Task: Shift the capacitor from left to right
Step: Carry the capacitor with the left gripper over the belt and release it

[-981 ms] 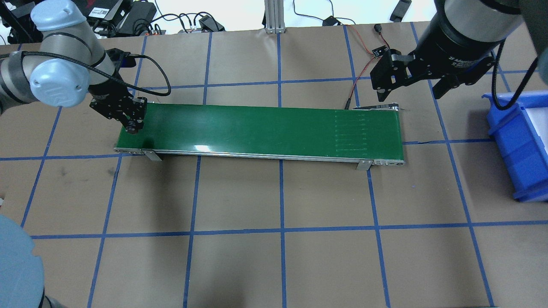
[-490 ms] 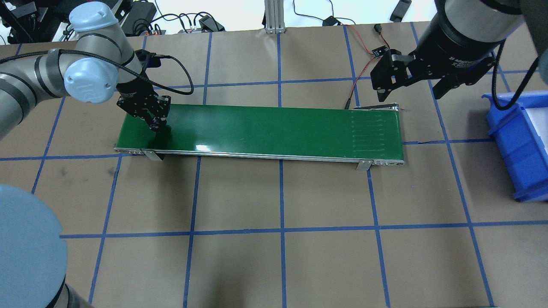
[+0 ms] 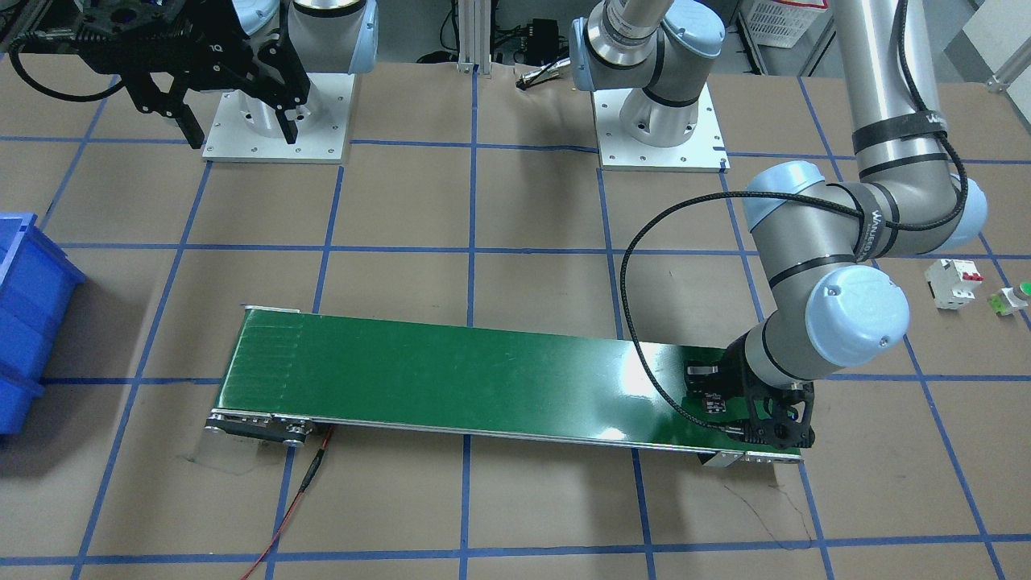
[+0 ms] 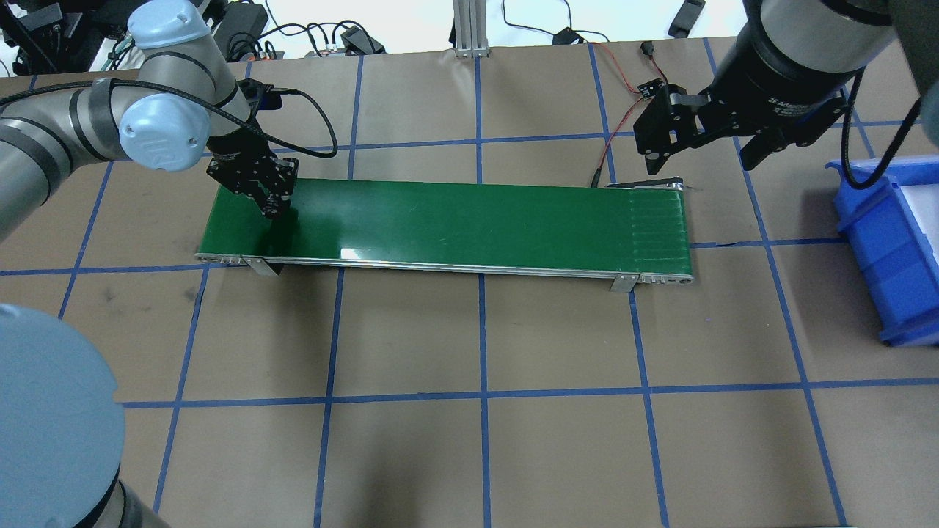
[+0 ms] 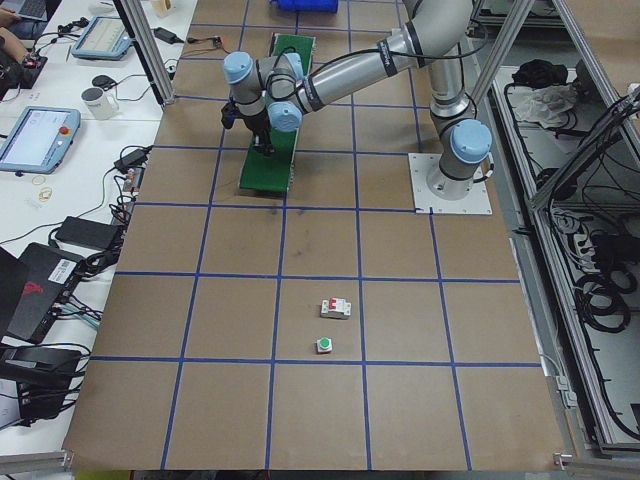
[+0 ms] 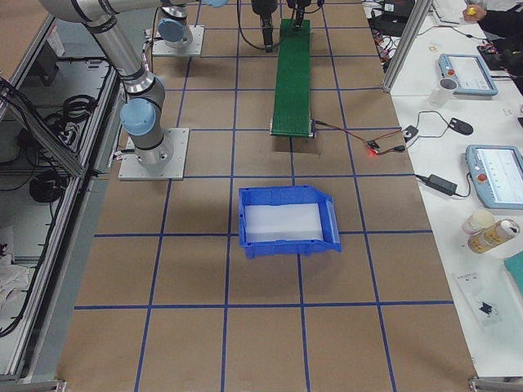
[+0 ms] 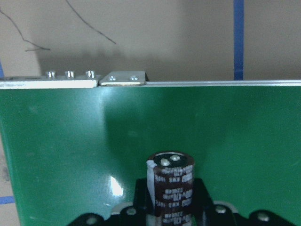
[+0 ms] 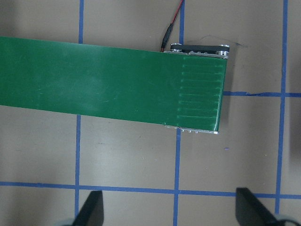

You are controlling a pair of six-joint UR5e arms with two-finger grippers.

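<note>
My left gripper (image 4: pixel 273 209) is shut on the capacitor (image 7: pixel 170 181), a short dark cylinder with a white stripe and a metal end. It holds it low over the left end of the green conveyor belt (image 4: pixel 469 220). In the front-facing view this gripper (image 3: pixel 765 427) is at the belt's right end. I cannot tell whether the capacitor touches the belt. My right gripper (image 4: pixel 700 158) is open and empty, high above the table behind the belt's right end. Its fingers (image 8: pixel 89 212) show below the belt, over bare table, in the right wrist view.
A blue bin (image 4: pixel 891 249) with a white liner stands right of the belt. A white circuit breaker (image 3: pixel 953 282) and a green-capped button (image 3: pixel 1013 298) lie on the table far out on my left. A red wire (image 4: pixel 616 139) runs to the belt's right end.
My left gripper has moved right, from the belt's left edge further onto the belt, with the capacitor in it. The right arm has not moved.
</note>
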